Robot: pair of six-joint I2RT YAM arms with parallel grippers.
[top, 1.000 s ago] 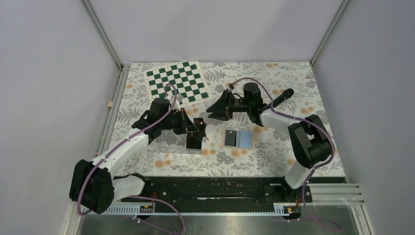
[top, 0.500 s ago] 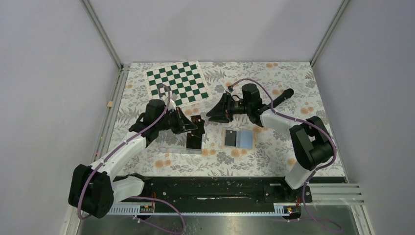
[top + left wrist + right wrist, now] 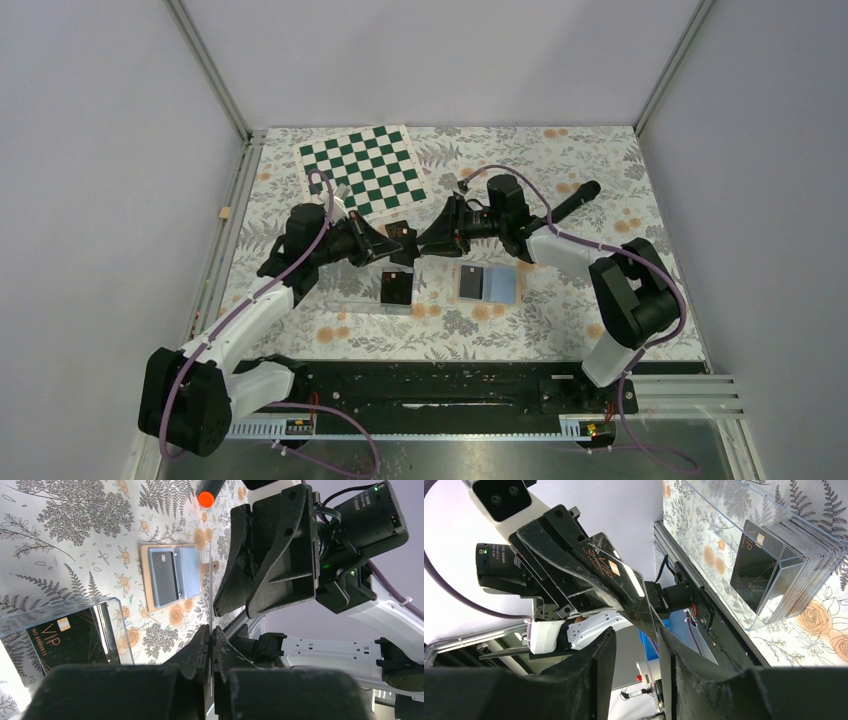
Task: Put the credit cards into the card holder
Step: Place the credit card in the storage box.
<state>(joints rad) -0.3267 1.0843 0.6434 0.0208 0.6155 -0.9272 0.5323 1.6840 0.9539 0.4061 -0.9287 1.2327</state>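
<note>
One thin black card point(image 3: 621, 572) marked VIP, clamped edge-up in the left gripper point(image 3: 210, 631), points toward the table's point(image 3: 560, 330) right edge. The right gripper point(image 3: 638, 635) straddles its tip, jaws half-open.

Left end effector point(image 3: 211, 632) at bottom of view, fingers point(image 3: 197, 642) pinched tight on credit card point(image 3: 211, 580), seen edge-on as thin line. Right end effector point(image 3: 234, 612) faces it from right, jaws apart, tips just beside card's edge; contact unclear. Card holder point(image 3: 190, 572) lies open on floral tabletop point(image 3: 75, 525), blue lining up, one dark card point(image 3: 162, 577) tucked in pocket. Clear tray point(image 3: 50, 617) left of holder, black VIP card point(image 3: 75, 637) inside. Orange-tipped marker point(image 3: 206, 497) farther right.
</note>
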